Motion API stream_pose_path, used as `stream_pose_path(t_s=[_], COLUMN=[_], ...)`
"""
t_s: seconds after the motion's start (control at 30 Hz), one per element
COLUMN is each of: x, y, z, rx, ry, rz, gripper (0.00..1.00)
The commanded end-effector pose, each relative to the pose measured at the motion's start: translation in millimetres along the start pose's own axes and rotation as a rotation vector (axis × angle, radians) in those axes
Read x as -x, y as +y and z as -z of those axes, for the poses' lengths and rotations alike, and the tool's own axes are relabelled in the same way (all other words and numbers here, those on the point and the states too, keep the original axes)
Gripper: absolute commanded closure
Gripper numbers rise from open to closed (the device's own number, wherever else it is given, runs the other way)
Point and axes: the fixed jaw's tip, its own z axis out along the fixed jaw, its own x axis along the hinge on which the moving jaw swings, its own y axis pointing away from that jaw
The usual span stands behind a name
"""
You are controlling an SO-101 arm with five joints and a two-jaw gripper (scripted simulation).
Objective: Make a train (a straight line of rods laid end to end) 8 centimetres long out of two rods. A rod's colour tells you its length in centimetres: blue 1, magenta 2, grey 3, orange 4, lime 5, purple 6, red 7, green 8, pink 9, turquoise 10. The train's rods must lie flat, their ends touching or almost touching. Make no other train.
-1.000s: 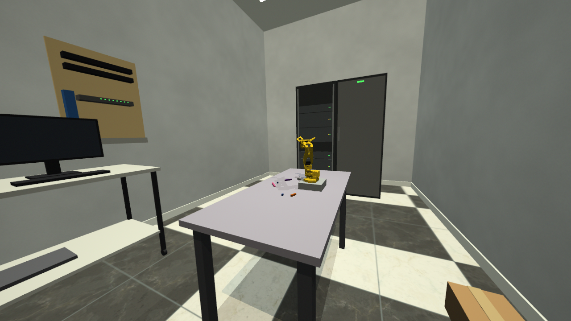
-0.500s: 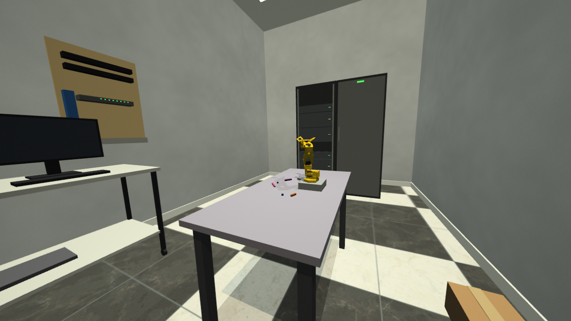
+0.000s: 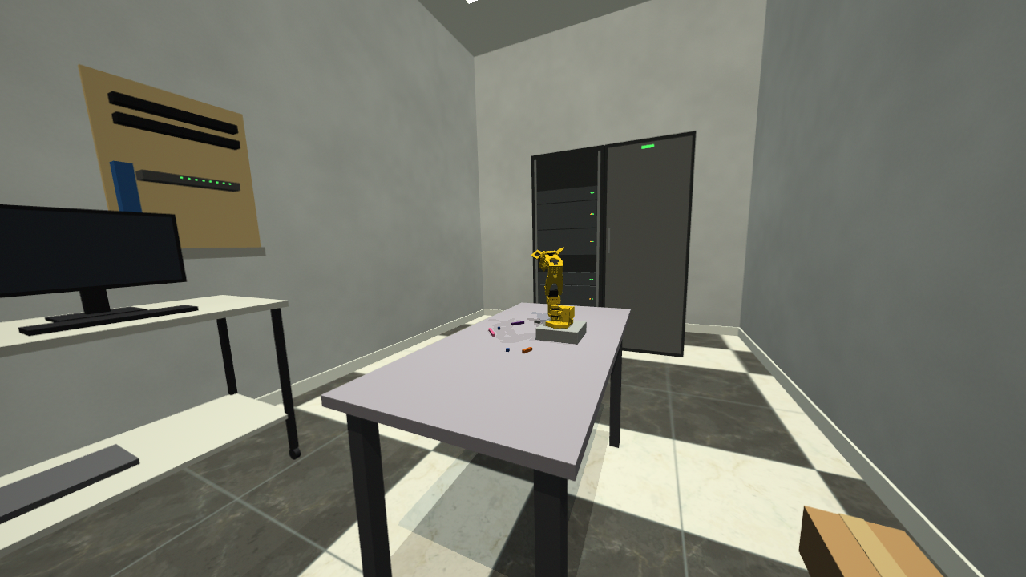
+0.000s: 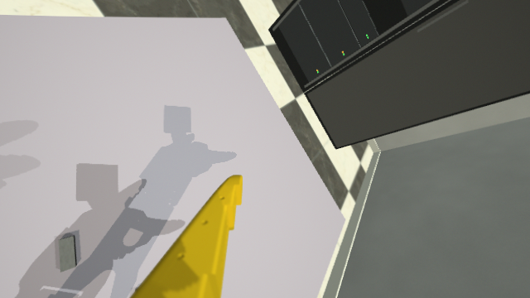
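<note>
From where I stand, the nearest rod on the pale, matt table [image 3: 458,409] is the orange rod [image 3: 527,349], a short square-cut stick lying flat, with a tiny blue rod [image 3: 507,349] just beside it on its left. A little further back lie a pink rod [image 3: 491,331] and a dark purple rod [image 3: 517,322], also flat, all of them well apart from one another, so no train is begun. Beyond these the yellow arm [image 3: 554,287] rises from its grey base block [image 3: 578,335], folded up high with the gripper [image 3: 547,254] raised well above the tabletop; its fingers stand wide apart and nothing is between them. The wrist view shows one blocky yellow finger [image 4: 207,244] angled over bare tabletop and shadows, with a small grey rod [image 4: 67,252] lying flat near the lower left. I would judge the step in hand to be the reach for a first rod, and doing it well means choosing a pair that sums to eight; purple needs a magenta partner, which I cannot make out here. The gripper should come down square across the chosen rod's narrow width, since these smooth, hard-edged sticks could skid or twist if pinched off-centre. Farthest off stands the dark server cabinet [image 3: 649,244] against the wall.
</note>
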Motion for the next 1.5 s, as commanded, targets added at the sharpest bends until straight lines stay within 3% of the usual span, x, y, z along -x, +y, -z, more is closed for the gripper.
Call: stream_pose_path(t_s=[0.0,0.2,0.47,0.57,0.8,0.93,1.07,1.47], x=[-5.9,-29.6,-59.1,-62.7,-89.3,-98.9,-103.3,-104.2], y=[10.0,33.7,60.5,63.6,84.9,91.9,95.0,95.5], z=[5.6,20.0,43.5,46.9,74.2,85.6,91.1,92.1], rx=[0.046,0.185,0.382,0.409,0.619,0.703,0.744,0.752], ry=[0.03,0.133,0.228,0.238,0.287,0.297,0.299,0.3], rz=[0.061,0.254,0.491,0.52,0.733,0.812,0.847,0.854], gripper=[0.0,0.0,0.0,0.0,0.0,0.0,0.0,0.0])
